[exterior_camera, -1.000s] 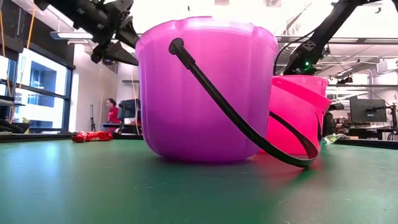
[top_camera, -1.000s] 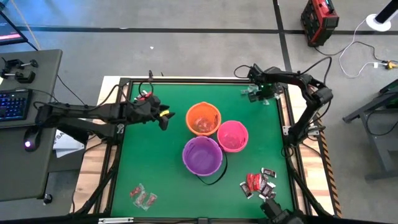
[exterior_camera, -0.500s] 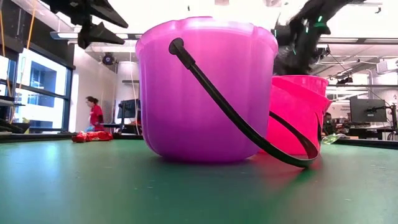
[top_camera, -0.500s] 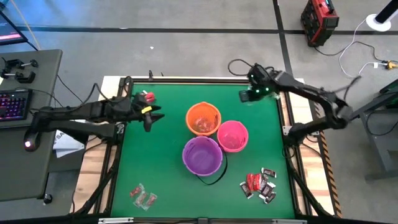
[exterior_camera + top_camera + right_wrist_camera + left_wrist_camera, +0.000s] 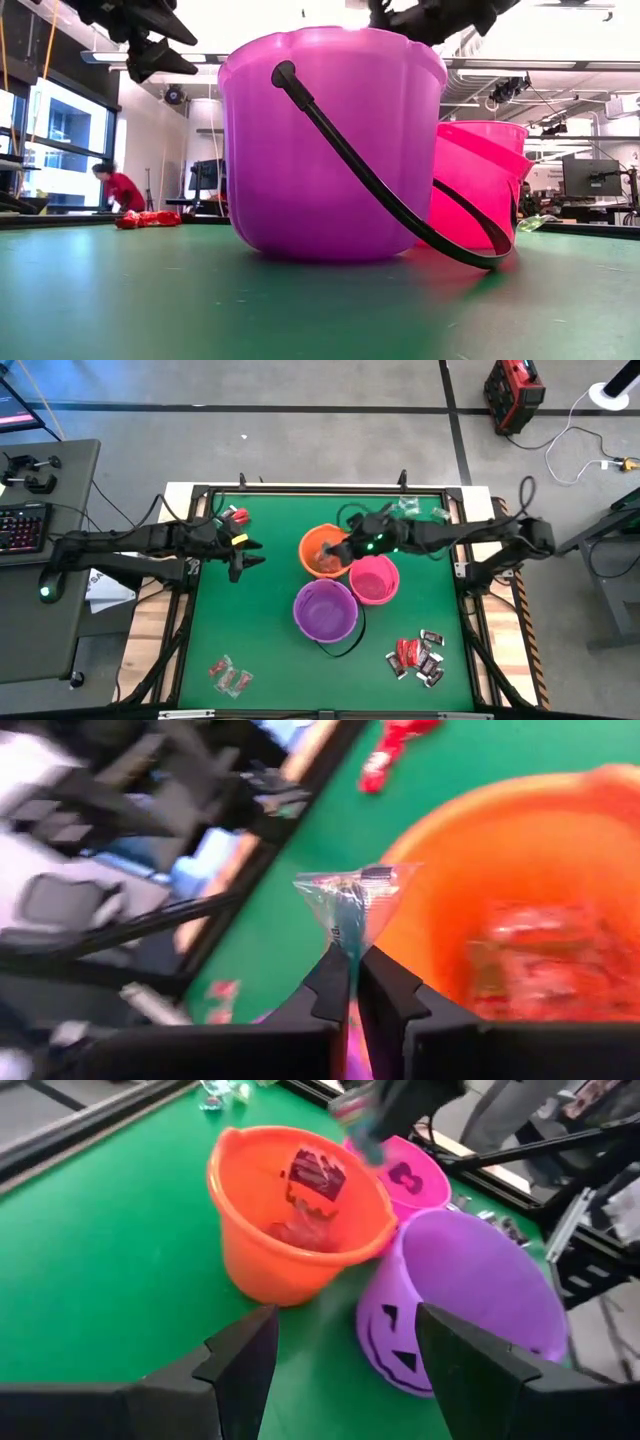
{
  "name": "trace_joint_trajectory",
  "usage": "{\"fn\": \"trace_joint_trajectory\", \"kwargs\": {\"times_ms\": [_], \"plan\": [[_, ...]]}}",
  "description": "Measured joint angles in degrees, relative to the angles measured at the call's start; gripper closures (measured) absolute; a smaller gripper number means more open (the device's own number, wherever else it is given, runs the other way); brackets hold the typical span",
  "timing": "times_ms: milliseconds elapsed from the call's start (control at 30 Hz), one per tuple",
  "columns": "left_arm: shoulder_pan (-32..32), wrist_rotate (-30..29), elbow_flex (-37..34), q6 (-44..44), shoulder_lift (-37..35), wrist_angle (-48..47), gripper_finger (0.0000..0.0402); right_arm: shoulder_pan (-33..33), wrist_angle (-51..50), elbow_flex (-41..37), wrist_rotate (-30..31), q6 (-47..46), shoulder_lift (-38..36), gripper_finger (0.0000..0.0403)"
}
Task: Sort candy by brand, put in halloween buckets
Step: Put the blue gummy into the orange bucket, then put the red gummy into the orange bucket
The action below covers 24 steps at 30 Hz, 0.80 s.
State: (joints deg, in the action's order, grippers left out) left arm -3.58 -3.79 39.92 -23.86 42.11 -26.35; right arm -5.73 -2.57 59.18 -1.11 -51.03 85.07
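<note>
Right gripper (image 5: pixel 352 970) pinches green-and-clear candy (image 5: pixel 352 900) above orange bucket (image 5: pixel 312 542); left gripper (image 5: pixel 340 1350), fingers apart, hovers beside it.

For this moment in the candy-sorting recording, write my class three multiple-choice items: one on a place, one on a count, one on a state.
1. Where is the right end effector?
A. Over the orange bucket
B. At the table's near right corner
C. Inside the purple bucket

2. How many buckets stand on the table?
A. Two
B. Three
C. Four

3. What state is the left end effector in?
A. Shut on a red candy
B. Shut and empty
C. Open and empty

Answers:
1. A: the high view shows the right arm reaching over the orange bucket's rim, and its wrist view shows that bucket right beyond a clear-wrapped candy pinched in its fingers.
2. B: orange, pink and purple sit clustered together.
3. C: the left wrist view shows its fingers spread apart with nothing between them.
</note>
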Motion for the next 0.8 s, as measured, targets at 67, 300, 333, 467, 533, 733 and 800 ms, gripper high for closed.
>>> {"fn": "trace_joint_trajectory", "kwargs": {"times_ms": [67, 300, 333, 467, 533, 733, 800], "plan": [[0.3, 0.7, 0.0, -1.3, 0.0, 0.0, 0.0177, 0.7, -0.6, 0.0, 2.9, 0.1, 1.3, 0.037], [4.0, 0.2, 0.0, -6.9, 0.3, 1.4, 0.0177, 0.8, -3.7, 0.0, 10.3, 10.7, 1.8, 0.0254], [4.7, 0.0, 0.0, -7.9, 0.5, 2.1, 0.0177, 0.7, -4.1, 0.0, 10.3, 12.3, 1.8, 0.0236], [9.7, 1.3, 0.1, -11.3, 2.9, 5.4, 0.0177, 0.9, -4.5, 0.0, 7.3, 15.5, 1.5, 0.0181], [14.3, 4.8, 0.1, -11.4, 5.9, 5.8, 0.0177, 1.4, -4.7, 0.0, 5.5, 17.1, 0.9, 0.0167], [32.1, 8.4, 0.1, -25.4, 19.7, 4.4, 0.0177, 1.8, -14.5, 0.0, 3.9, 19.2, -3.4, 0.0161], [37.8, 8.5, 0.1, -34.2, 25.0, 3.7, 0.0177, 1.8, -18.2, 0.0, 4.1, 19.9, -5.1, 0.0161]]}}
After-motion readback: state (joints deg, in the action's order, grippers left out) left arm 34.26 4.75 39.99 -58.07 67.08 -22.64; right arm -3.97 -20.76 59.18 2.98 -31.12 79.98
